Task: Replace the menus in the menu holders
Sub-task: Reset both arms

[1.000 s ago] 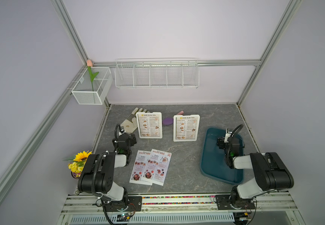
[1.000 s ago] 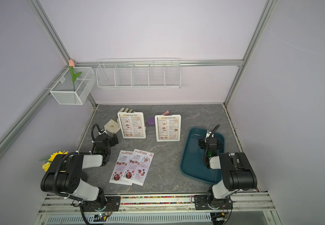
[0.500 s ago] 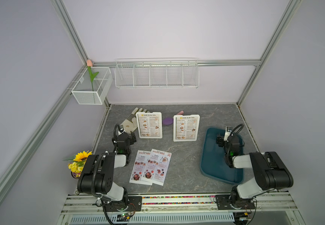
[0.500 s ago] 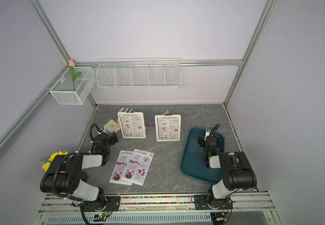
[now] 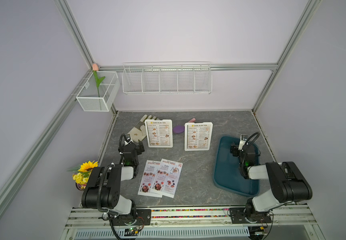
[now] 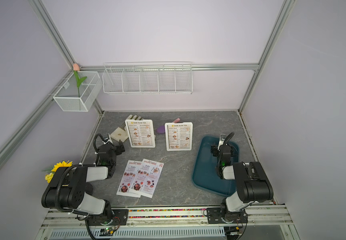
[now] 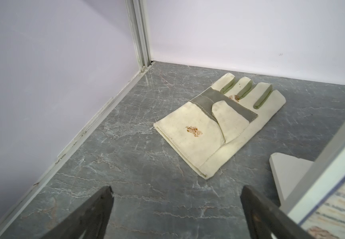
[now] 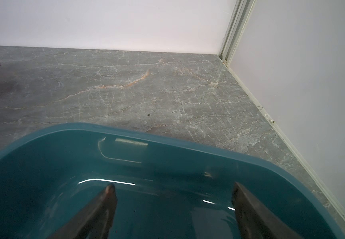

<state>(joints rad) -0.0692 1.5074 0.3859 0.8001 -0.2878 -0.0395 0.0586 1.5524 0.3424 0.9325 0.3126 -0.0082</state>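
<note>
Two white menu holders stand upright at mid-table in both top views, the left one point(image 5: 159, 133) and the right one point(image 5: 198, 136), each showing a white "DIM SUM INN" menu. Two pinkish "SPECIAL MENU" sheets point(image 5: 160, 177) lie overlapped on the table nearer the front. My left gripper point(image 5: 135, 145) is open over bare table just left of the left holder. In the left wrist view its jaws point(image 7: 176, 188) hold nothing, and the holder's edge point(image 7: 333, 186) is close beside one finger. My right gripper point(image 8: 173, 185) is open and empty above the teal tray point(image 8: 43, 165).
A pale work glove point(image 7: 208, 124) lies behind the left gripper near the back left corner. A purple disc point(image 5: 178, 129) and a pink piece point(image 5: 191, 120) lie between the holders. The teal tray point(image 5: 226, 176) is at the right. A sunflower pot point(image 5: 87, 166) stands by the left arm. Wire baskets point(image 5: 166, 80) hang on the walls.
Both wrists have shifted only very slightly. Both grippers stay open; menus and holders have not moved.
</note>
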